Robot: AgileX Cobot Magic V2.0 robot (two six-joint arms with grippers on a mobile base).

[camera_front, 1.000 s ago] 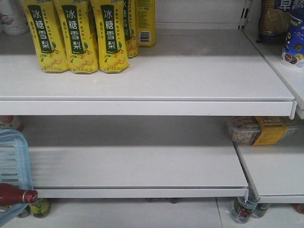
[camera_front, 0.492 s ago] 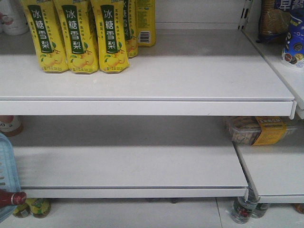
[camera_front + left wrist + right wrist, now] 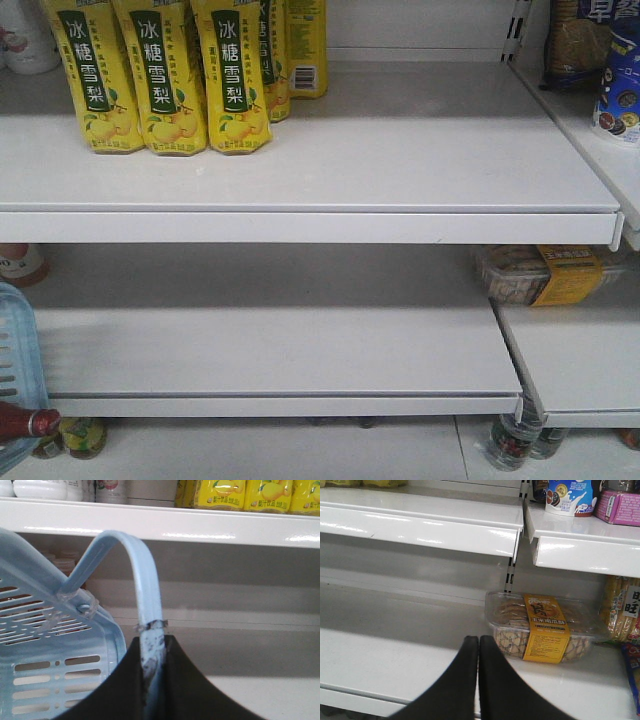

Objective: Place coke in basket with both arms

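- The light blue plastic shopping basket with slotted sides (image 3: 45, 680) hangs to the left of the left gripper's fingers. In the front view only its corner (image 3: 18, 345) shows at the left edge. It sat further into that view one second ago, slid almost out half a second ago, and now is a little back in.
- The slim red bottle of coke (image 3: 22, 422) lies on its side in the basket, its red cap pointing right. It moves together with the basket, so I judge the placing is done and the basket is being carried.
- The left gripper (image 3: 152, 655) is clenched on the looped blue handle (image 3: 142, 570), which rises between its fingers.
- The right gripper (image 3: 478, 645) has its fingers pressed together, holding nothing.
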